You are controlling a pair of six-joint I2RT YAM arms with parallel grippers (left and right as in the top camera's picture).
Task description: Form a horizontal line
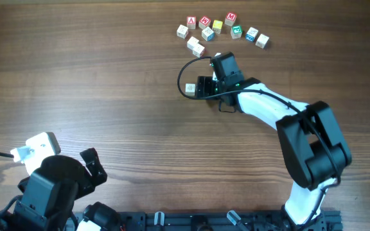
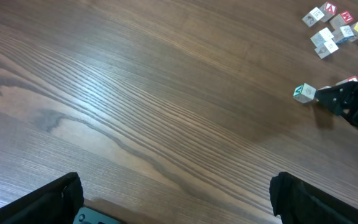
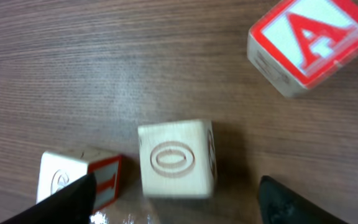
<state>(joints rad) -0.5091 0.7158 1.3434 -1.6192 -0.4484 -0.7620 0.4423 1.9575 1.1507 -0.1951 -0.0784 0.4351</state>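
No edge-to-edge row of three cubes shows. In the right wrist view a pale cube with an engraved O (image 3: 176, 157) sits on the table between my right gripper's (image 3: 176, 184) open fingers, with a gap on each side. A pale cube with a red side (image 3: 79, 179) lies to its left, by the left finger. A red-and-white A cube (image 3: 309, 40) lies apart at the upper right. Overhead, the right gripper (image 1: 200, 86) points left at a small pale cube (image 1: 189, 88), also seen in the left wrist view (image 2: 304, 93). My left gripper (image 2: 176, 186) is open and empty at the front left (image 1: 94, 168).
Several loose colourful letter cubes (image 1: 217, 29) lie scattered at the table's far edge, just behind the right gripper; they also show in the left wrist view (image 2: 337, 28). A black cable (image 1: 185, 70) loops by the right wrist. The right arm (image 1: 288, 109) stretches across the right side.
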